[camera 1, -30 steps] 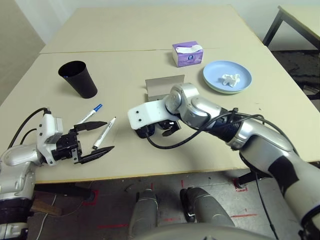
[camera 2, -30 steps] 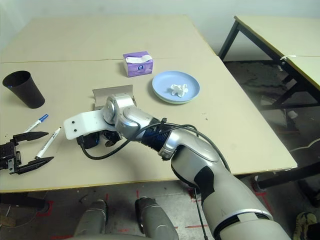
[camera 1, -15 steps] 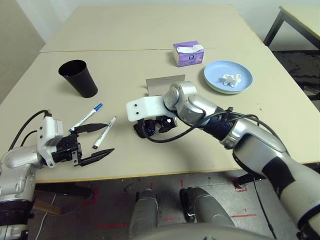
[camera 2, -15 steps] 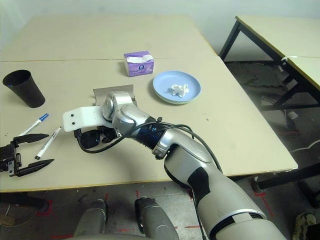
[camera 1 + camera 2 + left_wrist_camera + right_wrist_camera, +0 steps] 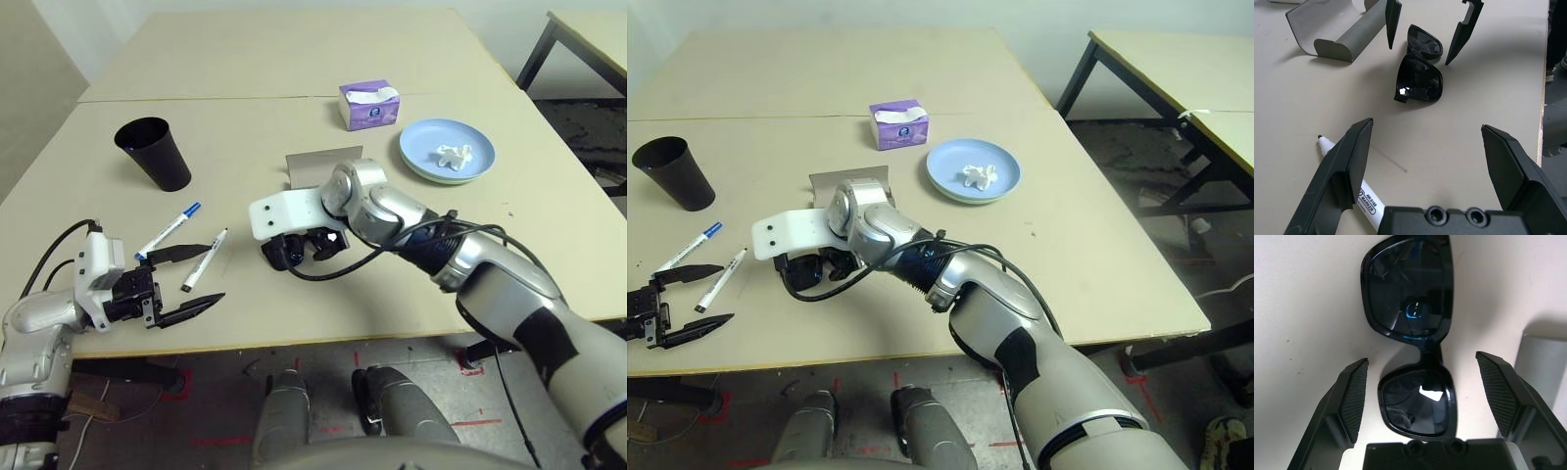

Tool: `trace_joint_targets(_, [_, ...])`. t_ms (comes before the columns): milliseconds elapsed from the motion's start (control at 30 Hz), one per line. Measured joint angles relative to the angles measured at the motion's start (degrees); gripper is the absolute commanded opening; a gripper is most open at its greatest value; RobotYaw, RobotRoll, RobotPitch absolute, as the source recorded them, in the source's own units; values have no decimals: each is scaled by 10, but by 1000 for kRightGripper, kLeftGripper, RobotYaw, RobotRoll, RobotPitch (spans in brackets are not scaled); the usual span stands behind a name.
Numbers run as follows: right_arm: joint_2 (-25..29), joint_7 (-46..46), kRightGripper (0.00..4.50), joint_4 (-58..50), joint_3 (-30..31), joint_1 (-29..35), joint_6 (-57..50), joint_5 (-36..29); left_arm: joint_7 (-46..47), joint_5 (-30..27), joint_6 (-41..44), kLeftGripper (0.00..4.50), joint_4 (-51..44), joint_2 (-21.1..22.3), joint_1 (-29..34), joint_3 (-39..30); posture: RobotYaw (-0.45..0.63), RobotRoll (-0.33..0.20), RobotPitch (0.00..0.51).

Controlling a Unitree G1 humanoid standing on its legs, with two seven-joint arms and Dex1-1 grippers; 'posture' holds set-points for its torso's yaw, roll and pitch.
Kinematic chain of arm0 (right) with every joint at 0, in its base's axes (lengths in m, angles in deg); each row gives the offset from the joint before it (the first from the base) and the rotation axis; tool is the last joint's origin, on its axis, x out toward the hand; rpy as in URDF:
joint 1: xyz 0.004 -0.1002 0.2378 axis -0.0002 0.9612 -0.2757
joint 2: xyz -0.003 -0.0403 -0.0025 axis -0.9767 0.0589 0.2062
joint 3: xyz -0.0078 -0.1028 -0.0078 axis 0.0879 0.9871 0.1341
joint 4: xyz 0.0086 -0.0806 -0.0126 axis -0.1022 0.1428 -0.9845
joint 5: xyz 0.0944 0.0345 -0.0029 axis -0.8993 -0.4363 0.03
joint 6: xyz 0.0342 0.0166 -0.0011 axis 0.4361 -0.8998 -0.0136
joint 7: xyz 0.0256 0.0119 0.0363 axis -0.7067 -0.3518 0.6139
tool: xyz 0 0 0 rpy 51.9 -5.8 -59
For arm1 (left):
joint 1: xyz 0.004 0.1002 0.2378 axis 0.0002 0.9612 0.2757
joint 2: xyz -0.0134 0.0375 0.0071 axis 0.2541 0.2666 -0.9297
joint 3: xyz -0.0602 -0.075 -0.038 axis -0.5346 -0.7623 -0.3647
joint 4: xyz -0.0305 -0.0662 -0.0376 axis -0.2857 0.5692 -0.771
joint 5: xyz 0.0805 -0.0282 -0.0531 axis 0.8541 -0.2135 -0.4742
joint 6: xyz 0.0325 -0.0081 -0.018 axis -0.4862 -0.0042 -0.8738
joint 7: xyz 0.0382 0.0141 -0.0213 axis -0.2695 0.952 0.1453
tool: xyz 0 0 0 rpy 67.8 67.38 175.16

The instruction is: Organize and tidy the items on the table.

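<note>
Colours on the beige table [image 5: 245, 117]

Black cup [image 5: 154, 154]; glossy black sunglasses [image 5: 1413, 340]; grey glasses case [image 5: 1339, 29]; white markers, one blue-capped [image 5: 167, 230], one uncapped with a black tip [image 5: 204, 260]; light-blue plate [image 5: 421, 147], white tissue [image 5: 452, 155]; purple tissue box [image 5: 368, 106].

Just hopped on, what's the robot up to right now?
The right claw hangs open over the black sunglasses on the table, a finger on each side, not gripping. The open grey glasses case lies just beyond them. The left claw is open and empty near the table's front edge, beside two marker pens. The black cup stands upright, and a crumpled tissue sits on the blue plate.
</note>
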Motion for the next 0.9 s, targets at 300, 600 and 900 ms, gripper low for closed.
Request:
trace_joint_targets(300, [8,12,1351,-29,-10,9,-18,0,0,0,-1,4500,0,-5,-3,0,-21,0,151])
trace_joint_targets(600, [11,21,141,-41,-17,12,-30,0,4,-1,0,4500,-4,-15,-4,1,-18,0,153])
trace_joint_targets(900, [23,34,141,-41,-21,11,-32,-2,9,-2,5,4500,-13,-18,-6,1,-29,0,154])
